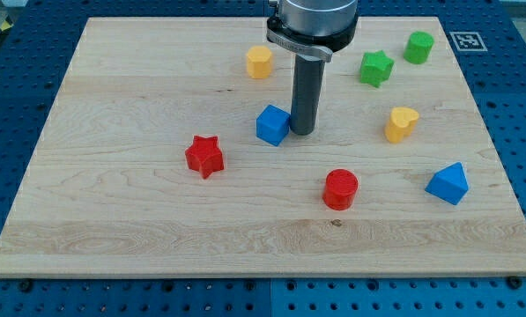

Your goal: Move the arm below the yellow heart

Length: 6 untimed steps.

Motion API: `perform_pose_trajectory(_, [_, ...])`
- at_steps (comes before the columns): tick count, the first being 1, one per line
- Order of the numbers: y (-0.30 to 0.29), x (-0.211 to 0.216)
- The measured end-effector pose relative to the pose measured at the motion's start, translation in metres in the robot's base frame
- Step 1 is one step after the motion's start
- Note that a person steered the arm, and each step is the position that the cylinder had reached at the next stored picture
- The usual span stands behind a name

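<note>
Only one camera view is given. My tip (302, 132) is seen set down on the wooden surface (113, 220), near the middle. No fingers are found on this arm, only a straight dark rod, so nothing can be opened, closed or gripped.

The blue cube (272, 124) is seen just beside my tip, on the view's left, and may be touching it. The yellow heart (402, 123) is placed well to the view's right of my tip, at about the same height in the view. The spot under the heart is judged to be bare wood, so a slide to the right and a little down is called for.

The red cylinder (340, 188) is found lower down and to the right of my tip, and could be bumped if the path is kept too low. The blue block (448, 183) with a pointed top is seen below and right of the heart. The red star (204, 156), the yellow block (259, 62), the green star (376, 67) and the green block (418, 47) are kept out of the way.
</note>
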<state>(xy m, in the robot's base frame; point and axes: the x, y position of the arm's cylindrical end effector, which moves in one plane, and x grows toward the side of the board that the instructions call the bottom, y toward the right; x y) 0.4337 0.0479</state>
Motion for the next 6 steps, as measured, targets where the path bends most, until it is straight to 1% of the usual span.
perform_pose_trajectory(1, [0.024, 0.011])
perform_pose_trajectory(2, [0.087, 0.047])
perform_pose_trajectory(3, [0.095, 0.048])
perform_pose_trajectory(4, [0.105, 0.040])
perform_pose_trajectory(5, [0.131, 0.026])
perform_pose_trajectory(6, [0.133, 0.026])
